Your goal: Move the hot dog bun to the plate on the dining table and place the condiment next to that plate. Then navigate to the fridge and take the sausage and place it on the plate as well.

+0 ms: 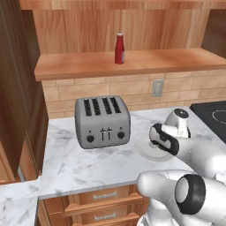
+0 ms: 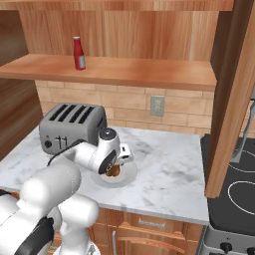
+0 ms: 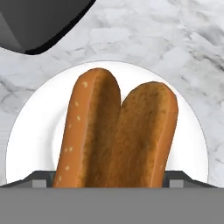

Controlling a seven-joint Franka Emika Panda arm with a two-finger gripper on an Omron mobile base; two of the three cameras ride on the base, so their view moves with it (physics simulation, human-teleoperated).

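Observation:
The hot dog bun (image 3: 118, 135), orange-brown and split open, lies on a small white dish (image 3: 30, 140) on the marble counter. My gripper (image 3: 109, 181) is right down over it, one fingertip pressed against each long side of the bun. From the right base view the hand covers most of the bun (image 2: 113, 171) and dish (image 2: 128, 178); from the left, the dish's rim (image 1: 142, 150) peeks out beside my wrist. The condiment (image 1: 119, 48) (image 2: 78, 53), a red bottle with a white cap, stands upright on the wooden shelf above the counter.
A grey four-slot toaster (image 1: 102, 121) (image 2: 72, 124) stands just left of the dish, its corner close to my hand (image 3: 39, 22). The black stove top (image 2: 234, 194) lies to the right, and a wooden cabinet side (image 2: 231, 99) hangs above it. Drawers front the counter.

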